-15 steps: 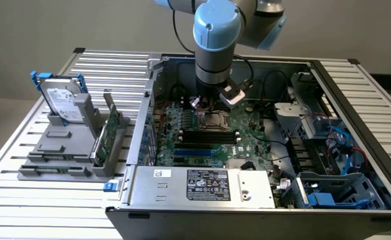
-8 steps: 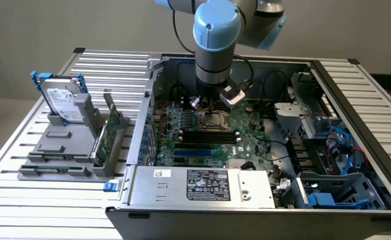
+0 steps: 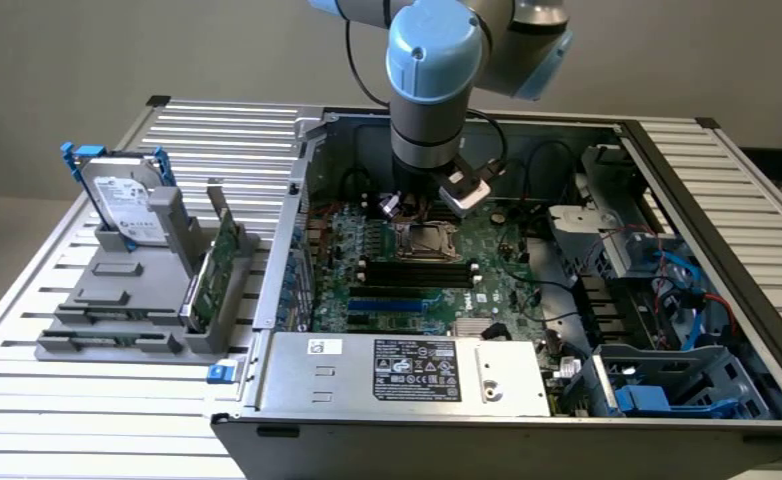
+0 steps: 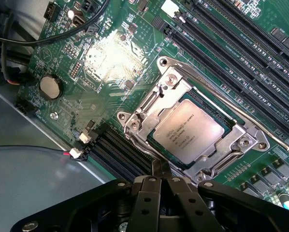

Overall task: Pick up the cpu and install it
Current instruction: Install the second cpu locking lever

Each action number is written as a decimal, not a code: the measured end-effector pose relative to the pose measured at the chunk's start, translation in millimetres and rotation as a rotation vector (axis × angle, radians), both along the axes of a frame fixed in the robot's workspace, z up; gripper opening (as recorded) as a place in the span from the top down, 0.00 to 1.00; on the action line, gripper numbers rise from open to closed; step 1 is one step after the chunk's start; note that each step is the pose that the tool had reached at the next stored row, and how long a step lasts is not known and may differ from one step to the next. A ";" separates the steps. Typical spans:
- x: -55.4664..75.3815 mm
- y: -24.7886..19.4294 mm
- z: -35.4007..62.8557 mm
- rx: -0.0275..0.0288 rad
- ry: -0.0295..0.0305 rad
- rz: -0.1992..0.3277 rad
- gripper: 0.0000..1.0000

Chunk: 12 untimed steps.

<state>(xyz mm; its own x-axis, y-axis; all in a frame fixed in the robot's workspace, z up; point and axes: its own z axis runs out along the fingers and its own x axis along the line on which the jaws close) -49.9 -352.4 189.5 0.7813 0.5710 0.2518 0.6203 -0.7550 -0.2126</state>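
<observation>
Sitting flat in the metal socket frame on the green motherboard, the cpu shows its silvery top with printed text. Beside the socket run long black slots. The gripper hangs just above the socket's edge, fingers drawn together, holding nothing.

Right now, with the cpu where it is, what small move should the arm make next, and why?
Probably a short straight lift away from the motherboard. The cpu already lies flat inside the socket frame, and the gripper hangs at the frame's edge, off the chip; sideways travel might clip the frame.
</observation>
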 end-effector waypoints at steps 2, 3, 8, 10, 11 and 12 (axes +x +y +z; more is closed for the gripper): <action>0.0 0.0 0.0 0.0000 0.0000 0.000 0.89; 0.0 0.0 0.0 0.0000 0.0000 0.000 0.89; 0.0 0.0 0.0 0.0000 0.0000 0.000 0.89; 0.0 0.0 0.0 0.0000 0.0000 0.000 0.89; 0.0 0.0 0.0 0.0000 0.0000 0.000 0.89; 0.0 0.0 0.0 0.0000 0.0000 0.000 0.89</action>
<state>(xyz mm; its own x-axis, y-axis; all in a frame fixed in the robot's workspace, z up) -49.9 -352.4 189.5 0.7813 0.5710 0.2518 0.6203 -0.7550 -0.2127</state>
